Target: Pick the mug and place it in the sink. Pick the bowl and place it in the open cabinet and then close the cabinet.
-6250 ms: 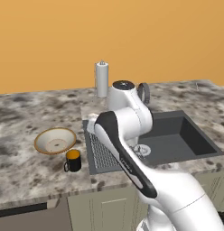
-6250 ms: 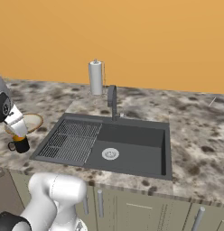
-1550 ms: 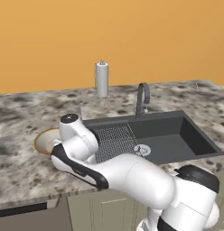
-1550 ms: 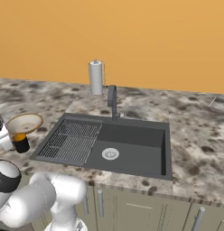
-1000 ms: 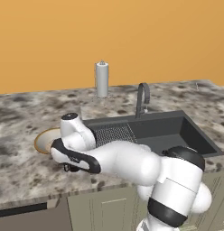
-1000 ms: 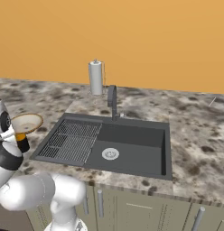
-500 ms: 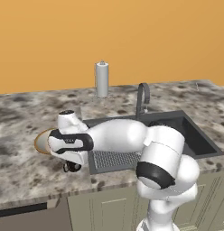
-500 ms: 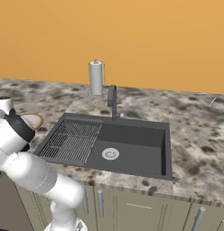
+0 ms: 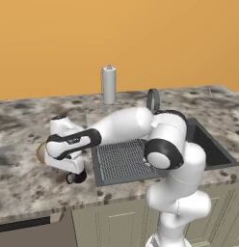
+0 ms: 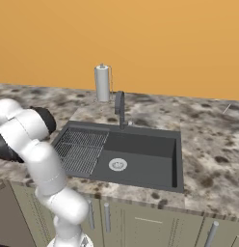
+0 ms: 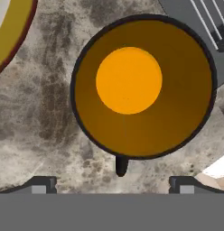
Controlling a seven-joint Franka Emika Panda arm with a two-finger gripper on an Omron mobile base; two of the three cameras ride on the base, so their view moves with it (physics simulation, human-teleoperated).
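Bowl (image 11: 7, 34): on the speckled counter (image 11: 41, 122), left of the mug, apart from it.
Mug (image 11: 143, 85): upright on the counter beside the sink's ribbed drainboard (image 9: 122, 159), handle toward the hand.
Gripper (image 11: 111, 185): spread wide just off the handle side of the mug, its 2 fingertips (image 11: 40, 184) holding nothing.

Swung my arm left and down off the sink (image 9: 208, 144); my gripper (image 9: 75, 174) now low beside the mug (image 11: 143, 85), jaws wide.
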